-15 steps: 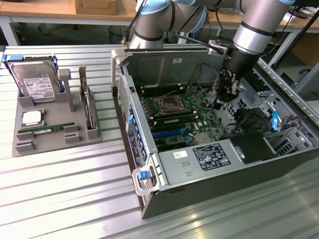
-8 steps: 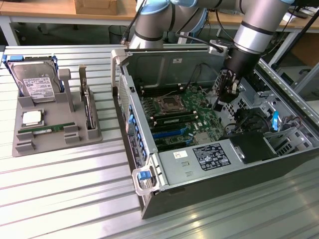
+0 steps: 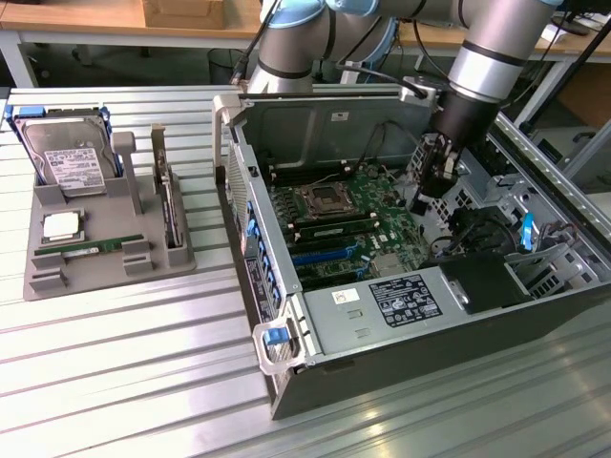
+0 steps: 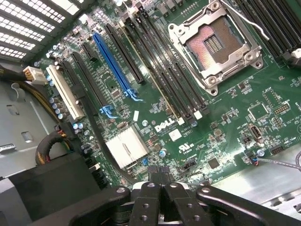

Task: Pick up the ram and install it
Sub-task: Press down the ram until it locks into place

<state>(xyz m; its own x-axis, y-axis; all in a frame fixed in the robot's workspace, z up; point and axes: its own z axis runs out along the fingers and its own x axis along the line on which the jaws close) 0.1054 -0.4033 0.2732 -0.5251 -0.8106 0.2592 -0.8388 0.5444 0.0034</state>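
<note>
The ram (image 3: 91, 248), a thin green stick with a small white label, lies flat in a groove of the grey tray (image 3: 105, 279) at the exterior view's left. My gripper (image 3: 421, 202) hangs inside the open computer case, far from the ram, over the motherboard (image 3: 387, 243) on the side toward the exterior view's right. In the wrist view my gripper (image 4: 160, 176) is shut, with nothing between its black fingers (image 4: 149, 188). Below it lies the green motherboard (image 4: 225, 136), with long black memory slots (image 4: 162, 70) beside the open CPU socket (image 4: 216, 47).
The tray also holds a silver hard drive (image 3: 67, 157), a square CPU chip (image 3: 62, 226) and an upright card (image 3: 168, 205). The case walls (image 3: 250, 239), drive bays (image 3: 535, 267) and cables (image 3: 477, 229) hem in the motherboard. Ribbed metal table (image 3: 124, 372) surrounds everything.
</note>
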